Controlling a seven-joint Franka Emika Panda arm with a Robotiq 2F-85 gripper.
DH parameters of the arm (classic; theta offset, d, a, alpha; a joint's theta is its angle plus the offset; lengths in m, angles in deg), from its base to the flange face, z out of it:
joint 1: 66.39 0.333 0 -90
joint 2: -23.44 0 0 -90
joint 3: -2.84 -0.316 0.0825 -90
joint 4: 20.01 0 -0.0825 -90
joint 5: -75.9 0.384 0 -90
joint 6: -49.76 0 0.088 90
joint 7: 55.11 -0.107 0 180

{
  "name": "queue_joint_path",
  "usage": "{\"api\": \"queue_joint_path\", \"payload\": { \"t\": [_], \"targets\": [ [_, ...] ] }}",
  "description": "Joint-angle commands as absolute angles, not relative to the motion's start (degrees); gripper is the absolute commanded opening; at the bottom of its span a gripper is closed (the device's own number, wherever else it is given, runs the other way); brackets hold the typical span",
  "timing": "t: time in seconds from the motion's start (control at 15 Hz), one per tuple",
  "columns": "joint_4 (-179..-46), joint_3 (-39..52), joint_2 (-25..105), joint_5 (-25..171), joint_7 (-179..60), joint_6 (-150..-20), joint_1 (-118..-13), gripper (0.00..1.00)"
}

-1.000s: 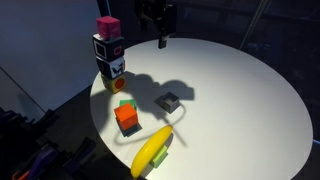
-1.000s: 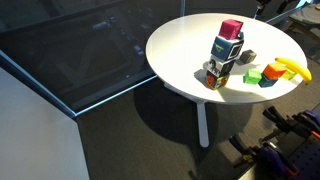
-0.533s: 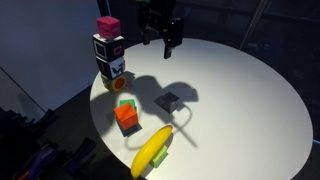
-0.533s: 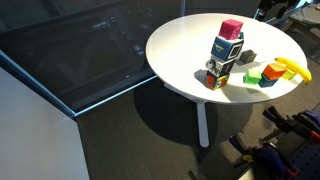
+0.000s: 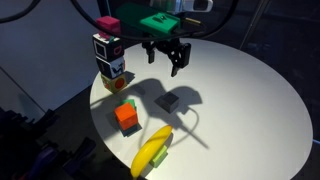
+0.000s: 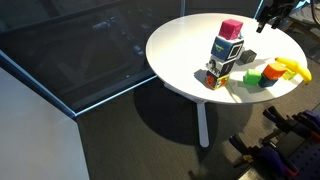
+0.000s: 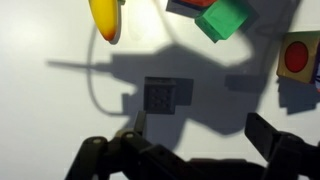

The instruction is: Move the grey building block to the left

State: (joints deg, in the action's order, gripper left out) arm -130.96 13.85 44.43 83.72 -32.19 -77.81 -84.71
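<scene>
Here — pincer [image 5: 167, 63] hangs jaws apart above the surface [image 5: 250, 90]; grey building block [image 7: 160, 96] sits below, off-centre — nearer one side of the gap.

Hangs in mid-air with gripper [image 5: 166, 62] pointing straight down, jaws spread wide apart, clasping nothing.

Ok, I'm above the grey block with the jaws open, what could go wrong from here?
1. In the wrist view the grey building block lies off-centre under the gripper, nearer one finger; a straight descent might land on it or nudge it.
2. The stack of patterned cubes and the orange cube stand close by; a low sideways carry could topple or bump them.
</scene>
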Motion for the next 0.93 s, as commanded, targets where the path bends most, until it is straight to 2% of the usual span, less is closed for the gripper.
{"api": "queue_joint_path", "payload": {
  "t": [0.0, 0.87],
  "targets": [
    [-129.0, 12.0, 47.6, 85.4, -30.1, -80.2, -86.5, 1.00],
    [-121.0, 10.1, 58.2, 83.9, -32.6, -82.0, -88.2, 1.00]
  ]
}}
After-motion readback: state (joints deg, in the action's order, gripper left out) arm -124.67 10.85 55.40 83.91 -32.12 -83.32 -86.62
